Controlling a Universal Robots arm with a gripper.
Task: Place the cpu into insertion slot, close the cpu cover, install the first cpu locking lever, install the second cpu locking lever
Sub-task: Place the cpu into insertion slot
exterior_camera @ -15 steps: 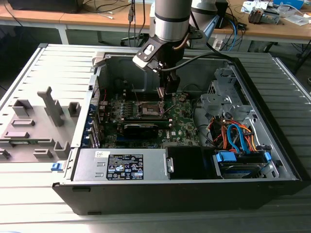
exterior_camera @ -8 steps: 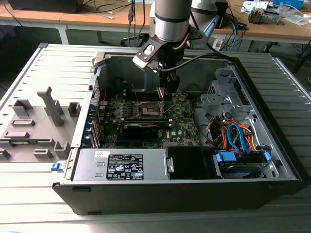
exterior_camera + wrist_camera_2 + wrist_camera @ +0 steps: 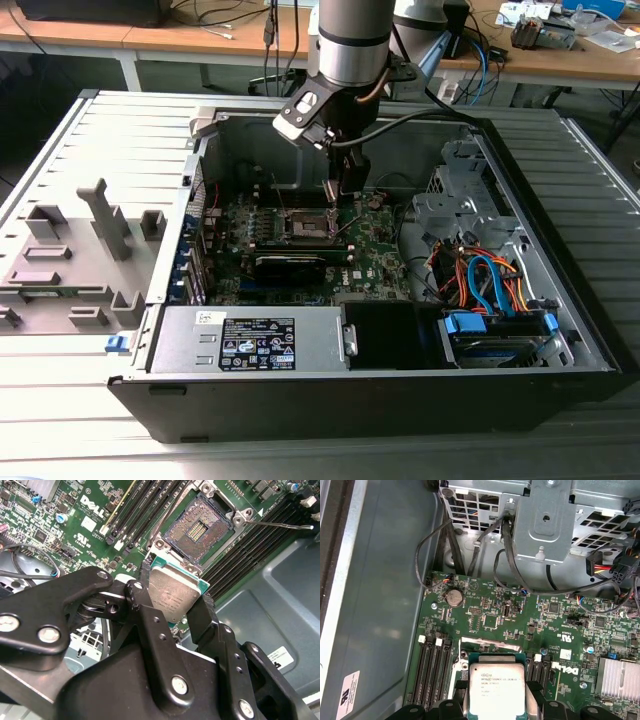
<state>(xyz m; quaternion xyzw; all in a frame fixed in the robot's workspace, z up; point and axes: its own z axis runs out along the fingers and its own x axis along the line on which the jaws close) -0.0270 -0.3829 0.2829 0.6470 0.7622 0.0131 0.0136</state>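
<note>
At the centre of the exterior view, the gripper (image 3: 342, 198) hangs over the motherboard (image 3: 378, 252), jaws clamped on the cpu (image 3: 176, 596) by its edges, near the uncovered insertion slot (image 3: 197, 530). Placing is in hand; seating likely demands square alignment over the contacts.

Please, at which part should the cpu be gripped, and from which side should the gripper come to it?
Grip the cpu by two opposite side edges, coming down from above its metal top. It is a thin flat square, so only the edges give the fingers a hold. The gripper clamps it this way now, near the open insertion slot.
</note>
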